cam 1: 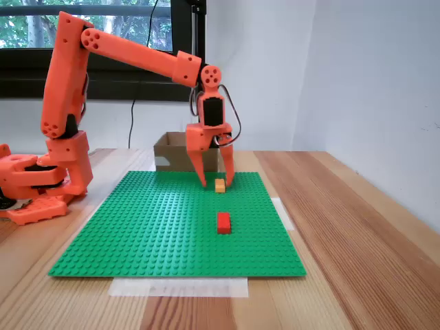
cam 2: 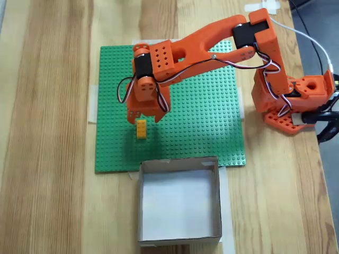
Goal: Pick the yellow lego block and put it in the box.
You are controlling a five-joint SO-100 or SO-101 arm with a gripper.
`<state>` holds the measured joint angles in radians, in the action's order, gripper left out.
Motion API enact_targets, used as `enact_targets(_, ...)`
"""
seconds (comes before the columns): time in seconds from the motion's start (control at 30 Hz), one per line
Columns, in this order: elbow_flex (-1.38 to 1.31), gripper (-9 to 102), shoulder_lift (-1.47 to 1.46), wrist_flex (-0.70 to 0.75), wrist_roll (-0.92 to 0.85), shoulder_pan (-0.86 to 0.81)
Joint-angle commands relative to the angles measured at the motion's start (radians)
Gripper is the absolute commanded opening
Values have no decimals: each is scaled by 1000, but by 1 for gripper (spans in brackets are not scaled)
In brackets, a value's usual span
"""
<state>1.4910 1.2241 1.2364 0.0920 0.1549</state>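
Open gripper [cam 1: 216,183] astride yellow lego block [cam 1: 220,185]

My gripper [cam 1: 215,181] – matte orange printed plastic. Yellow lego block [cam 1: 220,185], red brick [cam 1: 223,223] – smooth glossy plastic. Green baseplate [cam 1: 151,227] studded plastic. Box [cam 2: 180,237] plain matte cardboard. Table [cam 1: 357,227] smooth grained wood.

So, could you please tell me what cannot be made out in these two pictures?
- Whether the fingertips touch the yellow brick: in a fixed view the gripper stands open around it, but contact is too small to judge.
- The red brick: from above, the arm covers its likely place.
- The box: from the side, the gripper covers part of it, and its inside is hidden.
- The arm's base: cut off by the left edge.
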Motion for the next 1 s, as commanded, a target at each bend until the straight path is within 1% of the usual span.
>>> enact_targets(0.0, -40, 23, 6, -6, -3, -9)
enact_targets(0.97, -11, 22, 6, -8, 29, 21)
